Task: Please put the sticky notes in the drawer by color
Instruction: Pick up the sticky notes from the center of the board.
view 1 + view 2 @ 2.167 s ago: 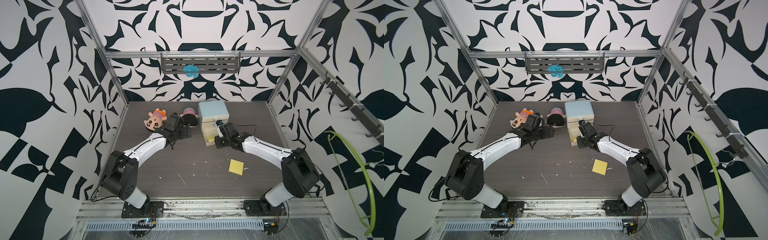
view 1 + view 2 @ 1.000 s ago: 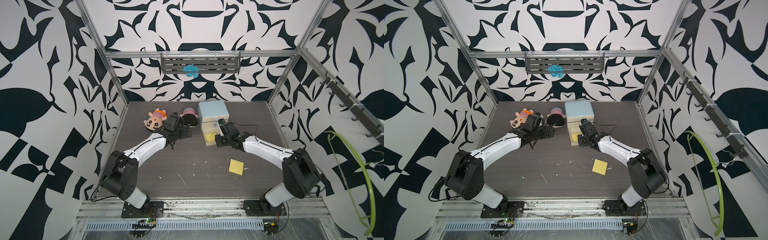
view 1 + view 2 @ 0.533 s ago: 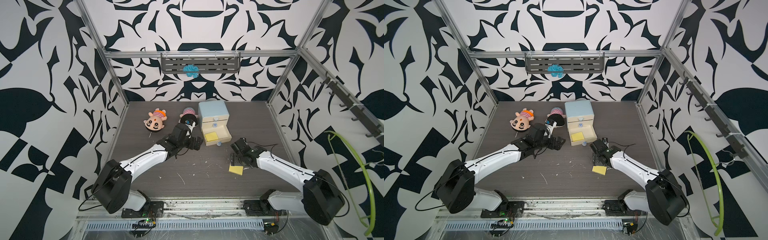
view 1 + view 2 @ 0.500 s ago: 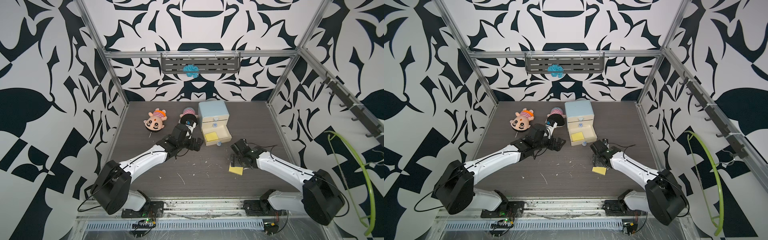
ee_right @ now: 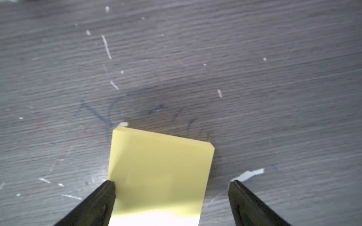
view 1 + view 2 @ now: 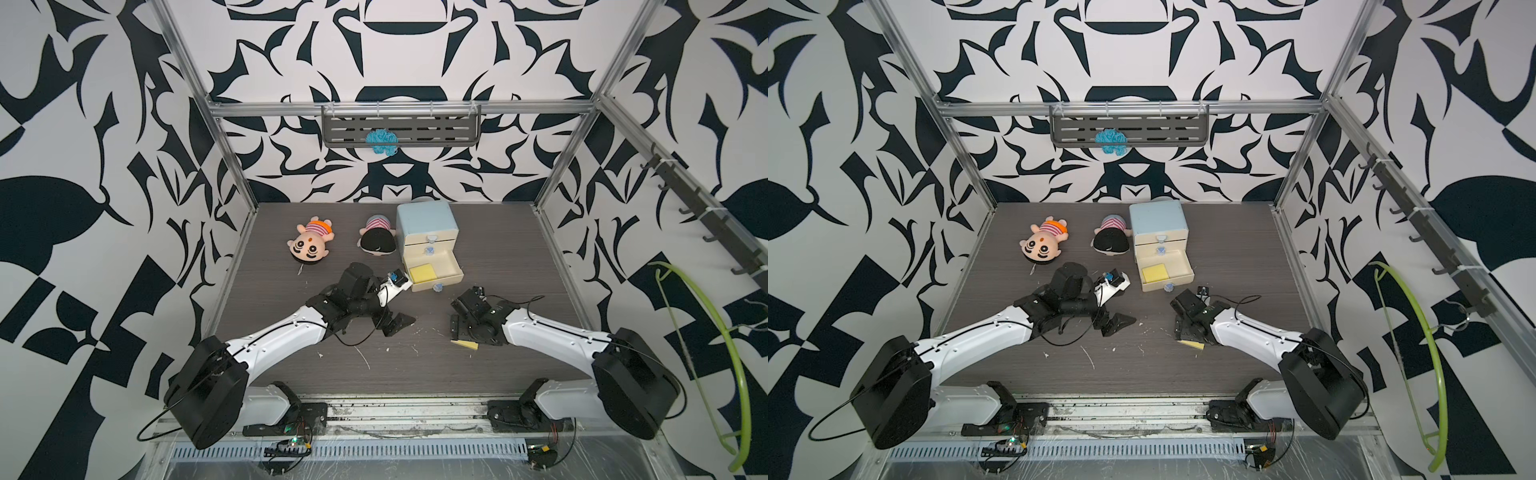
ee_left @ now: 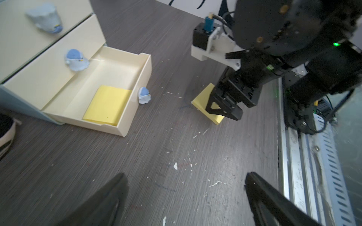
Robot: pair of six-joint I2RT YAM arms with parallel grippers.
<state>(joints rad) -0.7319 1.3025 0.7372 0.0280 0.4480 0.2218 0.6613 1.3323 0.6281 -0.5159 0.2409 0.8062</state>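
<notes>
Right fingers [image 5: 94,203] spread wide astride the loose yellow sticky pad [image 5: 160,166] on the bench [image 7: 156,156], near the open bottom drawer [image 7: 127,56], left fingers [image 7: 101,203] wide, empty; off-centre closing may skid it or pinch only top sheets.

yellow pad [image 6: 423,273] in open drawer [image 6: 444,262], second pad [image 5: 160,166] outside

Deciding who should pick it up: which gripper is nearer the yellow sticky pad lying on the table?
Right. The right gripper is directly over the yellow sticky pad, jaws open astride it; the left gripper is well apart from it.
</notes>
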